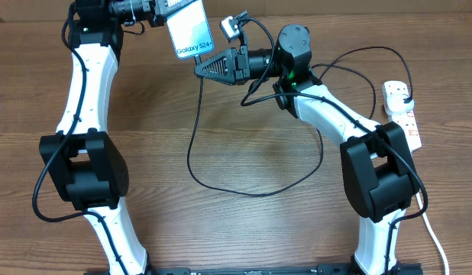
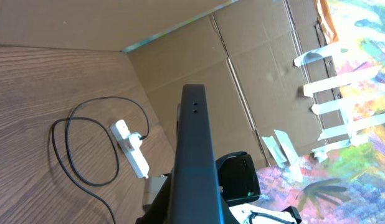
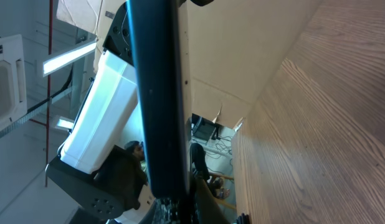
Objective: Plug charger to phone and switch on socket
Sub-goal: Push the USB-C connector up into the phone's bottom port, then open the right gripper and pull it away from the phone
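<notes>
One phone clamped in left gripper; right gripper pinched shut on one charger; one socket

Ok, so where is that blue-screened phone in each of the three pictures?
Overhead: the phone is at the top centre, with its lit screen facing the camera.
Left wrist: the dark slab seen edge-on in the middle is probably the phone.
Right wrist: it is the pale blue slab on the left.
Shared landmark: the wood-grain table shows at the left of the left wrist view and the right of the right wrist view.
</notes>
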Robot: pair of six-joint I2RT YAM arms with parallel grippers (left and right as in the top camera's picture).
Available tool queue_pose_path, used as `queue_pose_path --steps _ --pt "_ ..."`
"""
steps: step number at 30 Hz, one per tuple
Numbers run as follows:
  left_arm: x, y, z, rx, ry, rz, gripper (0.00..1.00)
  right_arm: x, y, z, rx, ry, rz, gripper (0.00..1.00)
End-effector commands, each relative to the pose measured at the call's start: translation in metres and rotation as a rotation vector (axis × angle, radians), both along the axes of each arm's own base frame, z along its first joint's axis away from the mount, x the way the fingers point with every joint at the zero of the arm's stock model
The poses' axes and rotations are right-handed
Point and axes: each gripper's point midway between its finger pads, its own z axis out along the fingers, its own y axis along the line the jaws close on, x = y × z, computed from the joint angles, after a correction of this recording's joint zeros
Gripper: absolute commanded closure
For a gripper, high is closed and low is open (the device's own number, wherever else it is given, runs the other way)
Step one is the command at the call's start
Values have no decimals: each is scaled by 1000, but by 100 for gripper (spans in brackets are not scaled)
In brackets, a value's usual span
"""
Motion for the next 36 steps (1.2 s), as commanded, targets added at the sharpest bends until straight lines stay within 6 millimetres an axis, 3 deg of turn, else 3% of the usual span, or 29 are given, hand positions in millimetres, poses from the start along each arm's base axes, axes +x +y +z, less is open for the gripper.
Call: queue_pose_path --steps 1,12,15,23,26,32,36 --pt "-28 -13 9 -10 -25 -156 94 18 -9 28 47 -57 -127 96" --pt "-28 -11 9 -8 -36 -154 96 17 -9 28 47 -75 -120 96" --pt "-25 -7 9 -6 -44 -137 96 10 -9 26 43 -132 -84 90" --pt "-19 11 8 4 -107 -94 95 -17 -15 30 58 -294 57 51" --pt "-17 20 8 5 -107 -79 96 -24 -18 33 70 -351 88 43" --pt "-15 32 5 1 -74 -58 95 6 -34 19 16 -192 -8 41" --pt "-13 38 4 1 -64 -42 96 36 -50 -7 -54 -44 -119 39"
